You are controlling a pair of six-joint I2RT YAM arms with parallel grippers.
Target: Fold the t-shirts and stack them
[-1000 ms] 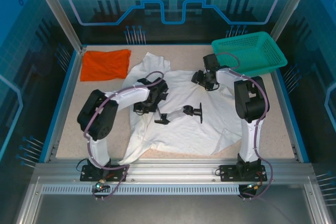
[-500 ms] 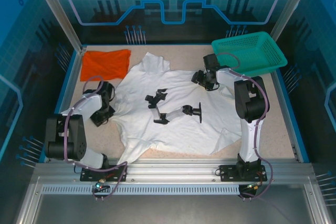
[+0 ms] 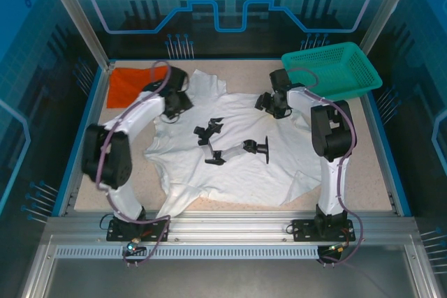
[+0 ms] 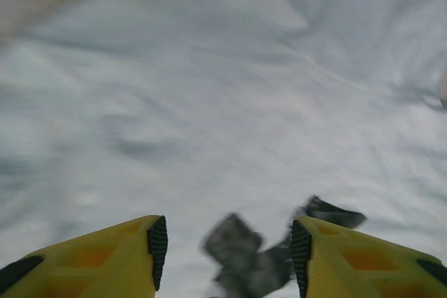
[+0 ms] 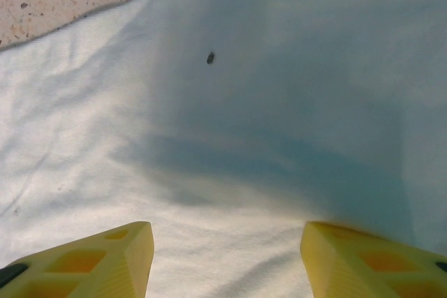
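Across the middle of the counter (image 3: pixel 98 172) the white t-shirt (image 3: pixel 237 158) lies spread out, with the orange-red t-shirt (image 3: pixel 129 88) at the far-left corner. Left gripper (image 4: pixel 227 242) and right gripper (image 5: pixel 227 235) hover over its far edge, jaws apart and empty. Looks like first-fold setup; next, pinch the cloth.

Light: I get even overhead light on the desk (image 3: pixel 374 158), blue cast on the enclosure walls (image 3: pixel 42 68) | left wrist: I see heavy blur over the white shirt (image 4: pixel 223 102) | right wrist: sharp, with a soft bluish shadow across the same shirt.
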